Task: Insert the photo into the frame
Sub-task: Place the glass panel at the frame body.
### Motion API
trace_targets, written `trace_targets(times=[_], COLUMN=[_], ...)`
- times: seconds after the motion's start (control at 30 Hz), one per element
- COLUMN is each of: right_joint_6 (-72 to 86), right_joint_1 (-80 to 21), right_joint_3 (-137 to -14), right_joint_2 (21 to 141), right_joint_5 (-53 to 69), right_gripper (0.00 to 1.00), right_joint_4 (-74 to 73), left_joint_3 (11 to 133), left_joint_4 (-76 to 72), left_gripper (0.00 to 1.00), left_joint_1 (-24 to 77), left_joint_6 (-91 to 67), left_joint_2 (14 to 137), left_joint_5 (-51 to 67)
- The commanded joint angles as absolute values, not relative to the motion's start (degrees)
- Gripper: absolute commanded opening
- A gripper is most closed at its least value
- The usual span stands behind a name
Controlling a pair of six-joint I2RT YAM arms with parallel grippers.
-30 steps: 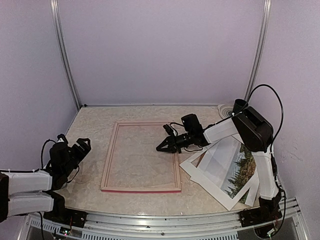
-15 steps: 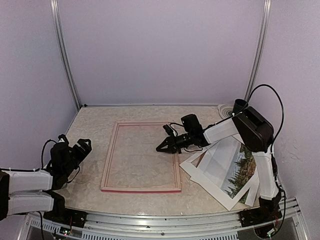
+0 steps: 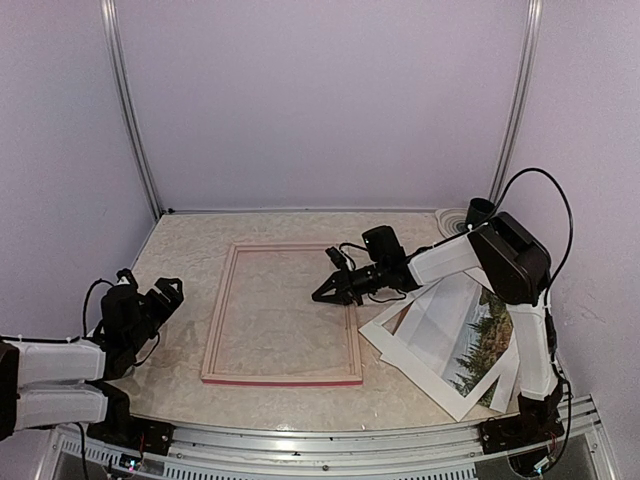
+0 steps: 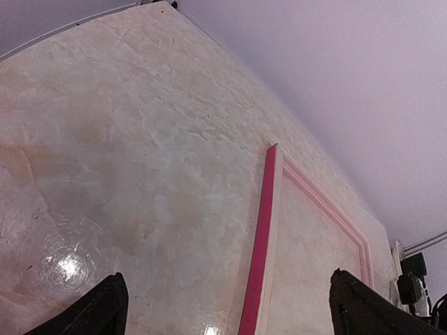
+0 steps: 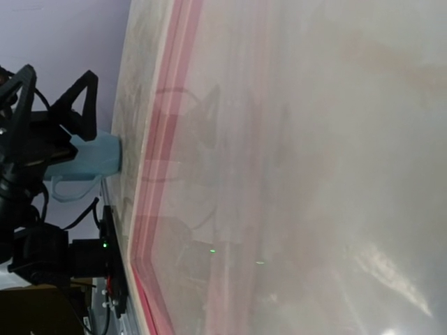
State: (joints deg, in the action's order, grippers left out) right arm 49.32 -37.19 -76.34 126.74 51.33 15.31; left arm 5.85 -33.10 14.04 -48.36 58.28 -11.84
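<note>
Soft, even light; faint shadows. Glare spots on table (image 4: 140, 139) in left wrist view. Right wrist view hazy, blurred; frame (image 5: 152, 181) doubled by reflections.

Pale lilac walls (image 3: 320, 100) stood around a marbled beige table (image 3: 180, 250); slim metal posts (image 3: 128, 110) rose at the back corners, and soft light glared off the tabletop.

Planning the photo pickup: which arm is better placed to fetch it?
Right. The photo lies beside the right arm's base, with the right tool shut over the frame nearby. The left tool, open, sits across the frame from it.
</note>
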Motion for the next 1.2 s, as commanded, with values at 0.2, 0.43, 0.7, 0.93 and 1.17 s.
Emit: trace_targets(times=[0.2,0.43,0.7,0.93,1.17], right_joint_6=[48.74,48.69,48.56,48.24,48.08], right_joint_1=[-38.22,-38.23,-38.20,-38.23,-38.16], right_joint_3=[-74.22,-73.72,-73.48,-73.15,-72.79], right_joint_2=[122.76,122.15,122.66,122.46,121.88], right_joint_5=[50.41,50.09,50.16,49.94,49.66], right_gripper=[0.02,0.02,0.02,0.01,0.01], right_joint_4=[14.94,15.07,15.29,15.00,14.68], left_joint_3=[7.47,7.49,7.55,7.63,7.56], left_joint_4=[-34.45,-34.45,-34.32,-34.27,-34.14], left_gripper=[0.99,0.99,0.99,0.99,0.99], left_joint_1=[14.55,14.62,14.65,14.62,14.68], left_joint_6=[-47.44,-47.49,-47.45,-47.45,-47.44], left_joint_2=[58.89,58.89,58.80,58.90,58.68], left_joint_5=[-11.92,-11.93,-11.88,-11.84,-11.93])
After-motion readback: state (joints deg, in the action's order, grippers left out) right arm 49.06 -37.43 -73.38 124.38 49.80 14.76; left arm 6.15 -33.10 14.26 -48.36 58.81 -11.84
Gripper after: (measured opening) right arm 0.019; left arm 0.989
